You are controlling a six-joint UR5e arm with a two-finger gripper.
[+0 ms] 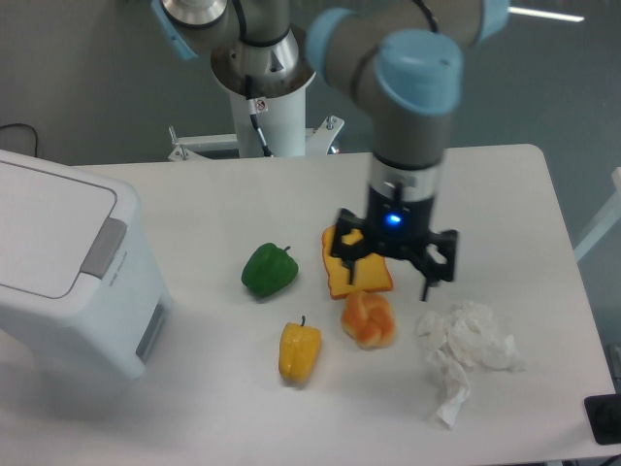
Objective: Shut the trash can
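At the near edge of the white table you see a crumpled white paper tissue on the right and a yellow bell pepper lying on its side toward the middle. Just behind these lies an orange bread roll, touching the front edge of a yellow-orange slice of toast. To the left of the slice, apart from it, sits a green bell pepper. On the left side of the table stands the large white boxy plastic trash can; its flat white lid lies down level on the body, and the grey latch tab sits at the lid's right edge. Above the toast slice and the roll you see the black two-finger gripper with a blue light lit on its body; its fingers stand spread wide apart and nothing is held between them. The gripper is well apart from the trash can. Behind the table rises the arm's white pedestal base.
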